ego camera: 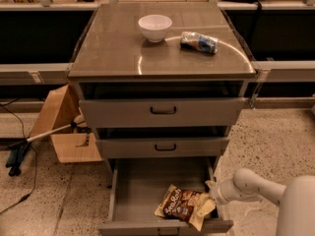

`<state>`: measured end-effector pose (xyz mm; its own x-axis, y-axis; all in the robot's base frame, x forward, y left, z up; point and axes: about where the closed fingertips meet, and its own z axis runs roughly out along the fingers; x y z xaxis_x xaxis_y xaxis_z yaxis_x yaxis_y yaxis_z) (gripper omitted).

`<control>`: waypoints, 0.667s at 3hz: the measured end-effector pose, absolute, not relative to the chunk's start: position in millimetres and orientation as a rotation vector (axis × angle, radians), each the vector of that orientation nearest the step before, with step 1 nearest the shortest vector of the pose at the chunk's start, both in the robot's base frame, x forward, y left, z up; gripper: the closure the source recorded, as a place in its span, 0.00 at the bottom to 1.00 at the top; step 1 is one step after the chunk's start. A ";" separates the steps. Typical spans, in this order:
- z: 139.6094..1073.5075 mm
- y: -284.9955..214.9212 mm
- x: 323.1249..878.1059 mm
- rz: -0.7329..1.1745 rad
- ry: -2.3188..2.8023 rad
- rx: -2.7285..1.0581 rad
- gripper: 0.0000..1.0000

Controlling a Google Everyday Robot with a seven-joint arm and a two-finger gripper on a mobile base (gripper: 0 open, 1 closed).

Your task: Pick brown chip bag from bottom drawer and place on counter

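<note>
1. You see the bottom drawer [147, 181] pulled out, with its plain grey inside open to view.
2. The brown chip bag [184, 206] lies flat in the front right part of this drawer, close to the front wall.
3. The gripper [212, 193] is low at the right side of the drawer, at the right edge of the bag. Its arm comes in from the right. It is spread, not pinching the bag.
4. On the counter [113, 48] stands a white bowl [155, 27]. To its right, apart from it, lies a blue-and-silver packet [199, 42].
5. A cardboard box [64, 127] sits on the floor, left of the cabinet.
</note>
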<state>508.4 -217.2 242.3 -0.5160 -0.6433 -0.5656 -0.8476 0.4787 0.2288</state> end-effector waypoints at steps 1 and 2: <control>219.5 -210.2 521.1 0.729 2.346 -1.256 0.00; 219.0 -210.8 525.1 0.724 2.343 -1.254 0.18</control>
